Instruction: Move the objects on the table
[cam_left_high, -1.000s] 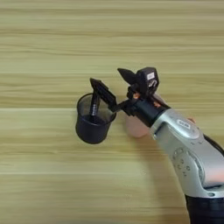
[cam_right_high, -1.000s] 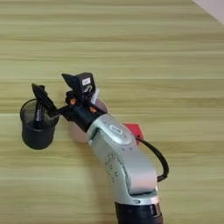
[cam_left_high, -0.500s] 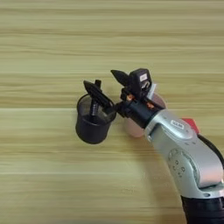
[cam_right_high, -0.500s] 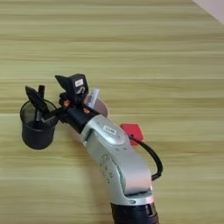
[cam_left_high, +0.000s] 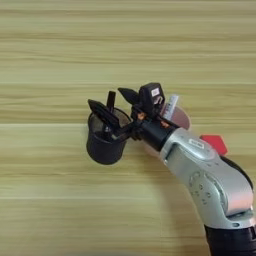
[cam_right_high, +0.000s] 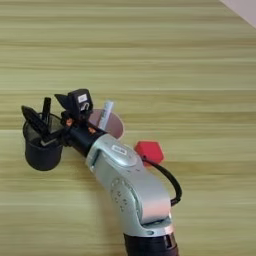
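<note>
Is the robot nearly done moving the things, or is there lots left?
Doesn't look nearly done. The black marker stands in the black mesh cup, and the white marker sits in the pink cup. The right gripper is open over the mesh cup's rim and holds nothing. The red block lies on the table beside the arm, so it is probably part of what is left.
</note>
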